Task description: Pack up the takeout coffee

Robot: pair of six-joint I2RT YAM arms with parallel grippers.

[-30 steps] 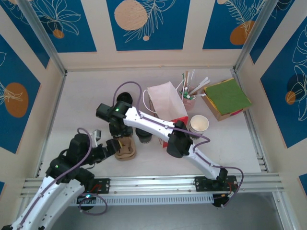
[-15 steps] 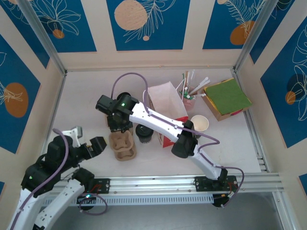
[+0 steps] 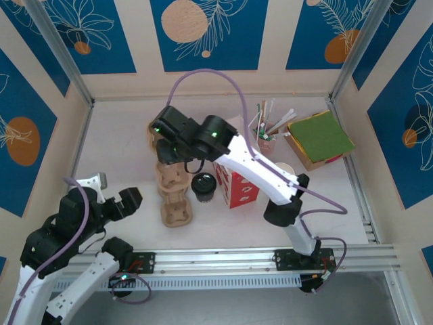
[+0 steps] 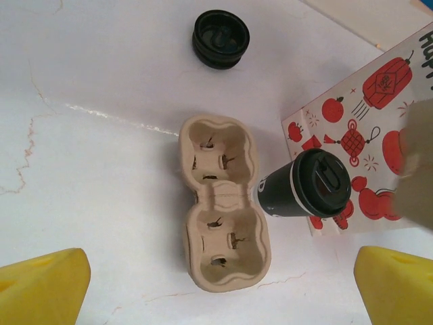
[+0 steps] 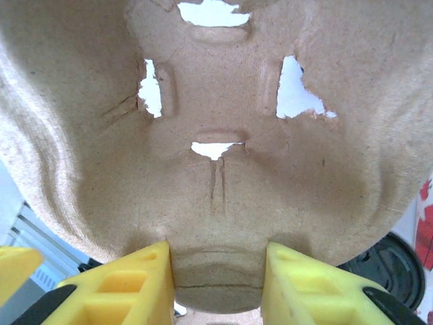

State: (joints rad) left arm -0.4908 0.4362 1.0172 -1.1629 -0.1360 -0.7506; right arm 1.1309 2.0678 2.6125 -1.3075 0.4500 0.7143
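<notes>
**Ops:** Right gripper state?

**Arm:** My right gripper [image 5: 216, 288] is clamped on a pulp carrier, with a finger on either side of the narrow bridge between its wells and both touching it. The held carrier [image 5: 216, 135] is right up against the wrist cam, and white shows through its slots. Overhead, it's left of centre.

**Ops:** Left?

**Arm:** My left gripper [image 3: 115, 192] is at lower left of the overhead frame, well apart from the items. It's spread wide, with yellow fingertips [image 4: 40, 288] in both bottom corners of the left wrist view.

**Ops:** Where's the coffee?

**Arm:** The takeout coffee [image 4: 304, 193] is upright on the table [image 4: 101, 169], right of centre in the left wrist view, black lid on. It sits between the flat carrier [image 4: 223, 210] and the red-printed paper bag [image 4: 365, 128], just beside both. I can't tell if it touches either. It's outside the carrier's wells. The lid edge also shows at bottom right of the right wrist view.

**Ops:** Flat carrier?

**Arm:** It has two wells and lies level at centre of the left wrist view, long axis up-down. A black round thing [image 4: 220, 39] sits at top of frame, apart from it.

**Ops:** Rest?

**Arm:** Overhead, right of the bag, there's a lidless cup [image 3: 287, 168] partly behind my right arm. A pink cup of stirrers [image 3: 265, 143] is above it, and a cardboard box of green sheets [image 3: 319, 139] is at upper right.
</notes>
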